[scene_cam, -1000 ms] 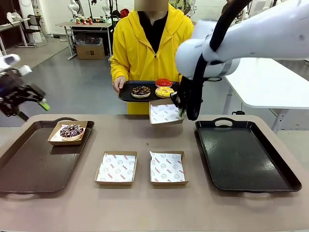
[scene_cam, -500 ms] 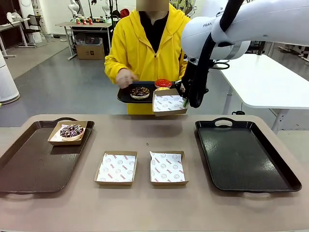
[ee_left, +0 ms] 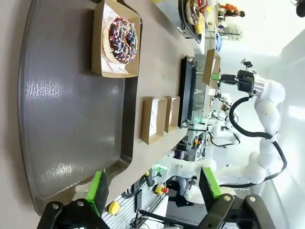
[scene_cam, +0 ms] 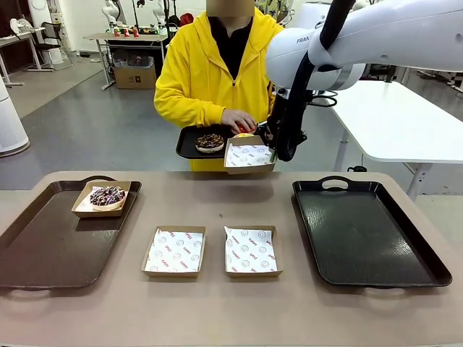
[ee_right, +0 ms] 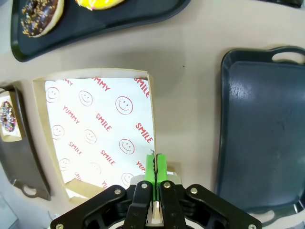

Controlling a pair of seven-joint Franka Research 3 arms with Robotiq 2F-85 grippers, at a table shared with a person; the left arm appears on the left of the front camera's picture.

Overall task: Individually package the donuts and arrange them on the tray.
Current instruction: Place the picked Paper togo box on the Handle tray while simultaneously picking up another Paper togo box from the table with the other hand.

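The right end effector (scene_cam: 274, 152) is clamped shut on the right rim of a cardboard box (scene_cam: 249, 155). It holds the box in the air over the far edge of the surface (scene_cam: 217, 311). The box has only its printed paper liner inside.

Just behind the box, a person in a yellow hoodie holds a small black serving tray (scene_cam: 187, 139). A chocolate donut (scene_cam: 210, 141) sits on it with a yellow donut (ee_right: 102, 3) beside it. The person's hand (scene_cam: 239, 120) is down on the tray by the yellow donut.

On the surface, a brown tray (scene_cam: 51, 246) at the robot's left carries one box in its far corner. The sprinkled dark donut (scene_cam: 107, 196) lies in that box. Two more lined boxes (scene_cam: 174, 251) (scene_cam: 250, 250) stand side by side in the middle, with nothing in them. A large black tray (scene_cam: 376, 238) lies at the right with nothing on it.

The left end effector (ee_left: 153, 183) hangs off to the side of the brown tray with its fingers wide apart, holding nothing.
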